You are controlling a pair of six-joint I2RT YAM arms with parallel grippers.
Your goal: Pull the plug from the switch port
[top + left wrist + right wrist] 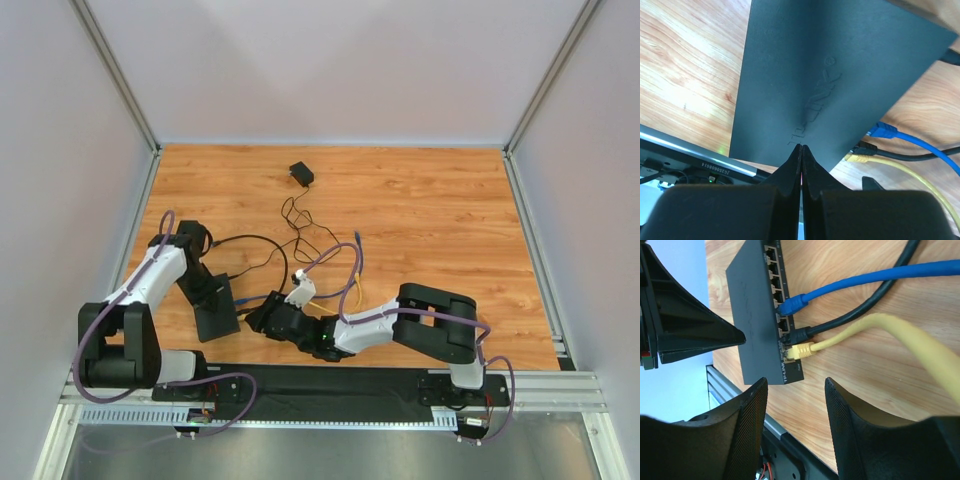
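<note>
The switch (216, 312) is a flat black box lying near the table's front left. My left gripper (212, 292) is shut and empty, and its closed tips (801, 148) rest on the switch's top face (840, 75). Three plugs sit in the sockets on its narrow edge: blue (792, 305), black (800, 333) and yellow (801, 350). My right gripper (795, 382) is open and empty. It is low over the wood just short of the yellow plug and touches nothing. It also shows in the top view (258, 318).
A small black adapter (301, 173) on a thin black lead lies at the back. Blue (880, 277), black (875, 300) and yellow (910, 340) cables run right from the switch across the wood. The metal rail (735, 390) runs along the table's front edge beside the switch.
</note>
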